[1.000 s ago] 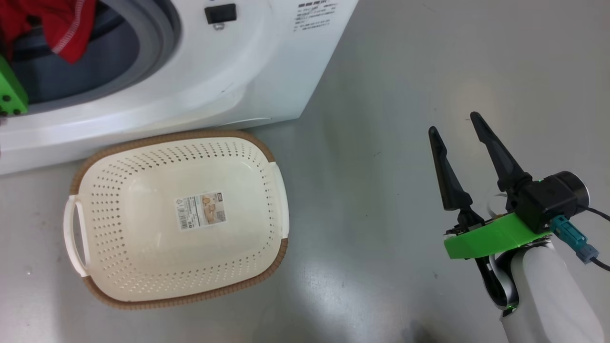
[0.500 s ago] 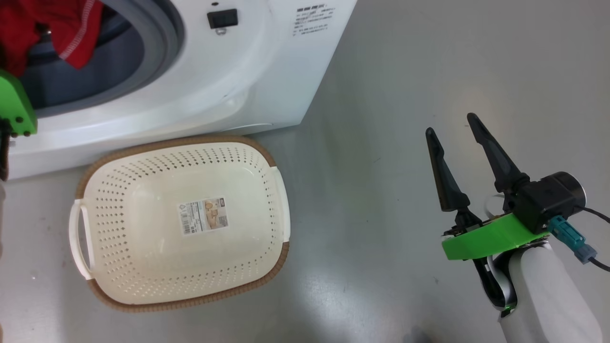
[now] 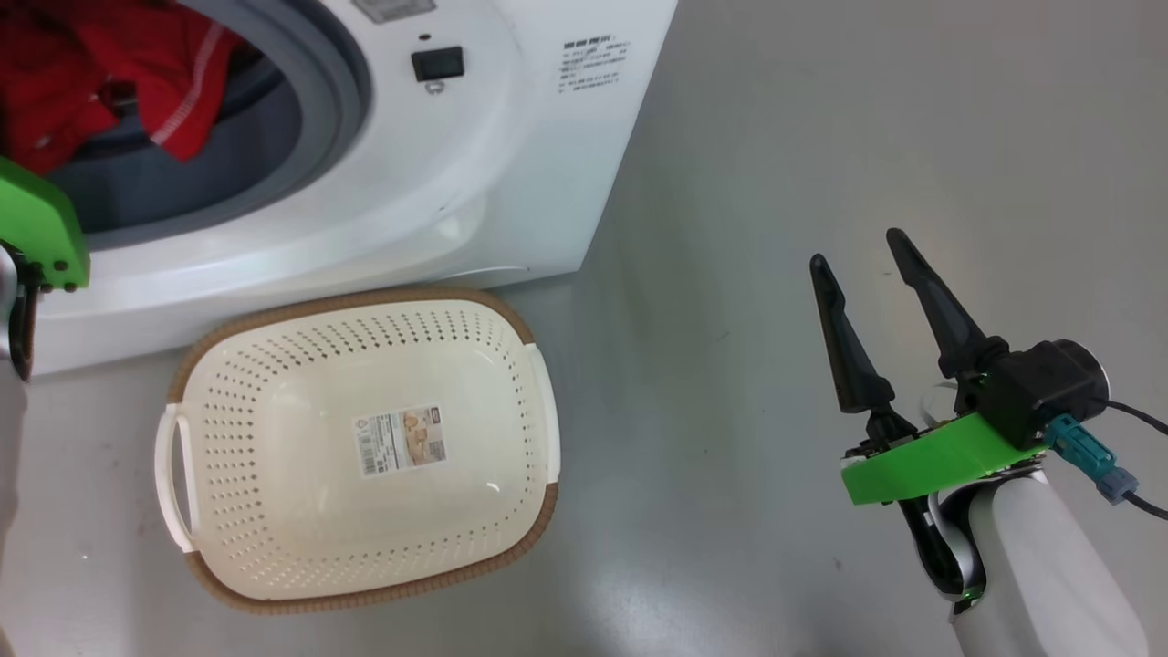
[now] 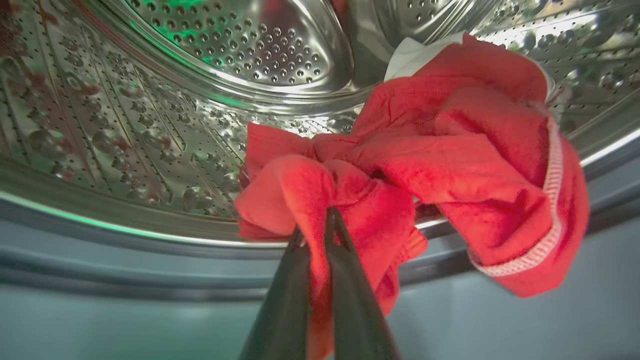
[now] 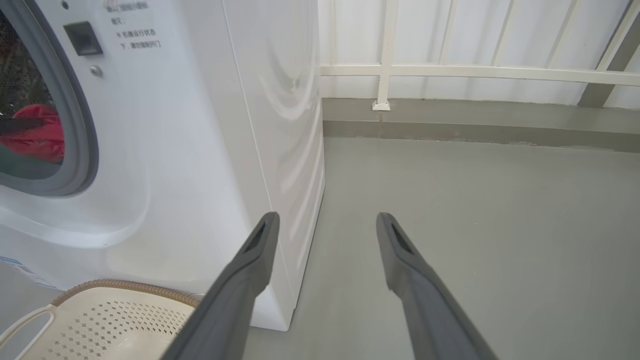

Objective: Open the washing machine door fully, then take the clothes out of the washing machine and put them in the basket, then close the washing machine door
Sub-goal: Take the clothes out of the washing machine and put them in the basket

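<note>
At 11 o'clock of your head view: washer [image 3: 511,137], mouth open, grey ring [image 3: 351,100] bare, which gives you a way out for the load.

Item, clothes [image 4: 400,165]: red bundle at the drum [image 4: 240,50] lip, part of it hanging over the ring. A white piece [image 4: 415,50] sits behind it at 1 o'clock in your left wrist view.

Item, left jaws: pinched tight on a fold at the bundle's near end, fabric squeezed between the fingers [image 4: 350,310]. By my judgement, a grip on an end fold lets you draw the rest after it.

Item, basket [image 3: 274,365]: at 7 o'clock, on the floor [image 3: 776,182] just beside the washer's front and below the mouth, with only its label [image 3: 401,441] inside. It looks placed to keep your carry short.

Item, right jaws: at 4 o'clock, spread wide, holding nothing, well apart from washer and basket, out of your left arm's path.

Step in hand, as I judge it: drawing the first garment out. Watch that the trailing hem does not snag on the ring.
</note>
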{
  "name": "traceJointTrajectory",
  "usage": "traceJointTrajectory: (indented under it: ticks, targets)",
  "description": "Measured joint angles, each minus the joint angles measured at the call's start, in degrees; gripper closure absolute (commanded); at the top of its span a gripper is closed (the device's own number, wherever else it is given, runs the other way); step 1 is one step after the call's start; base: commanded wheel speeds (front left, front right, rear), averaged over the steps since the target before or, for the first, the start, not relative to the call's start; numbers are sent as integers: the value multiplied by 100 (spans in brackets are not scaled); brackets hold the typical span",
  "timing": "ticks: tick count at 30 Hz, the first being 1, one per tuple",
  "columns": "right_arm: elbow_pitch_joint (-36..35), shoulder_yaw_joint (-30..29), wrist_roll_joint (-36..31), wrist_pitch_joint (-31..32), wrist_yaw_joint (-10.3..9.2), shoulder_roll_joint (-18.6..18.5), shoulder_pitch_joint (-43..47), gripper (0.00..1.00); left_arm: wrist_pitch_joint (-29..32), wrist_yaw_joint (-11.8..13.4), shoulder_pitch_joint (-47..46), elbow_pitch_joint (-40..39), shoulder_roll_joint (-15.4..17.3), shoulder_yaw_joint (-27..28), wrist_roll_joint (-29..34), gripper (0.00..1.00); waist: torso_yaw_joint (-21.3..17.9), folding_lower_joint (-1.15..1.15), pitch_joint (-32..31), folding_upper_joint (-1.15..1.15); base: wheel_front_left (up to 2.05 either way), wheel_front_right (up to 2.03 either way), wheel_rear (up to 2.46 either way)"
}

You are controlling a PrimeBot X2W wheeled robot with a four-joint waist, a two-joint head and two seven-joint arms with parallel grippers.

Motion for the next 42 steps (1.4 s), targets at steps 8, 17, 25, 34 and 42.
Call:
traceJointTrajectory:
  ticks: [8,17,25,34,42]
  targets:
    - [77,-16,99,0,0,-1,71,0,-201,112,508,-503,0,131,-185,100,58,0,-323,0,0,0,0]
    - [140,-90,97,0,0,-2,276,0,-202,256,1582,-1896,-107,816,-606,100,232,0,-732,0,0,0,0]
    - [194,-145,79,0,0,0,544,0,-202,137,2360,-2654,-371,1230,-873,100,405,0,-1214,0,0,0,0]
    - [248,-172,79,0,0,0,816,0,-202,49,3186,-3513,-567,1492,-1015,100,562,0,-1759,0,0,0,0]
    - [248,-189,81,0,0,2,914,0,-201,114,3997,-4956,-680,1537,-1005,100,600,0,-2128,0,0,0,0]
